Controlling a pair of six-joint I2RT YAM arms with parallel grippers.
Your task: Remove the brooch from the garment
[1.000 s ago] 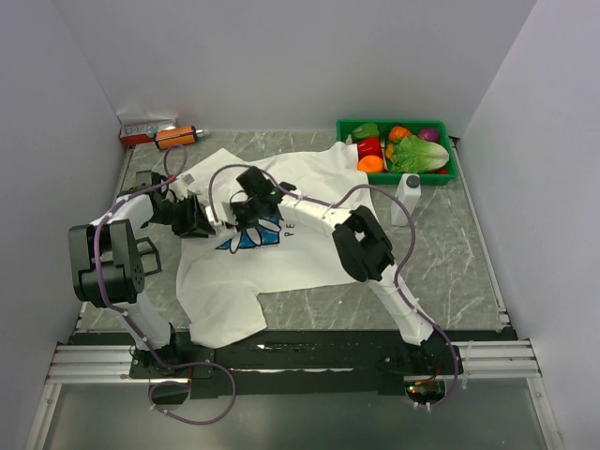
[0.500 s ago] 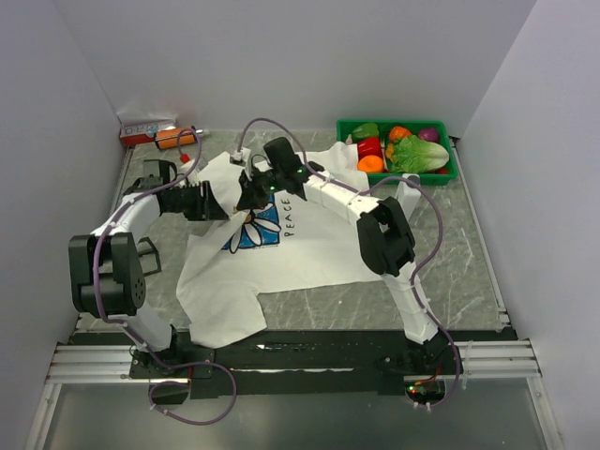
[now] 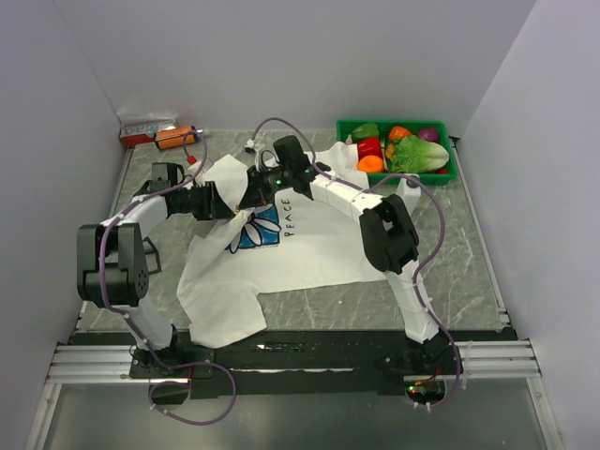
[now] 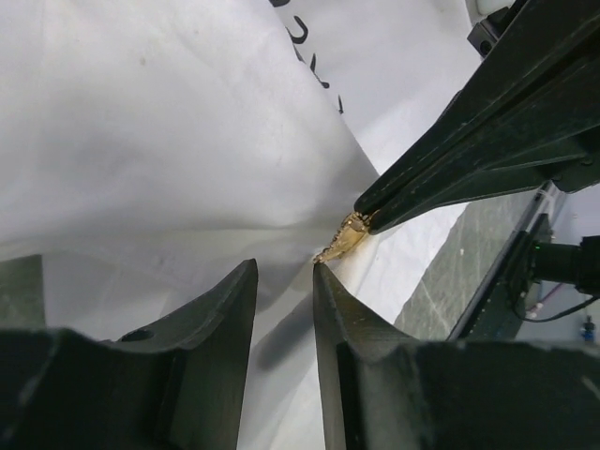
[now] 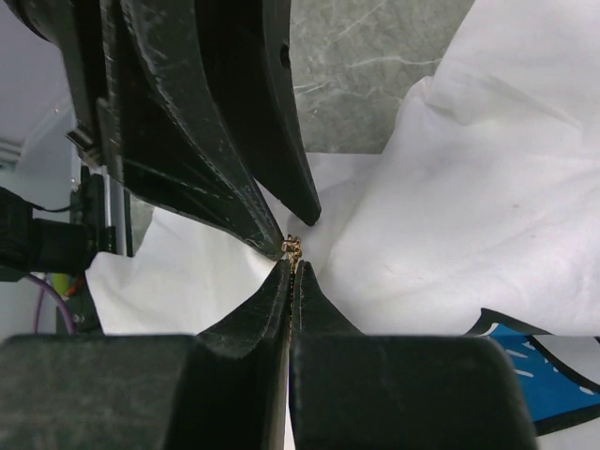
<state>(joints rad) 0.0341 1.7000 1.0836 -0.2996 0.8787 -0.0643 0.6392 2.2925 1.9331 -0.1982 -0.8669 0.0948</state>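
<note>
The garment (image 3: 314, 246) is a white T-shirt with a blue square print, spread on the table. The brooch (image 4: 345, 239), a tiny gold pin, sticks out of a raised peak of the cloth (image 4: 169, 122). My right gripper (image 5: 292, 267) is shut on the brooch (image 5: 292, 247) and shows from the top view at the shirt's left shoulder (image 3: 247, 198). My left gripper (image 4: 284, 267) faces it from the left (image 3: 228, 208), jaws apart with white cloth showing in the gap. The tip of its right finger (image 4: 323, 281) touches the brooch's end.
A green crate (image 3: 397, 174) of toy vegetables stands at the back right, with a small white bottle (image 3: 407, 195) in front of it. A red-and-white box (image 3: 145, 129) and an orange can (image 3: 174, 138) lie at the back left corner.
Both grippers have moved together toward the back of the table, drawing the shirt's left shoulder up into a peak. The left jaws have narrowed a little.
</note>
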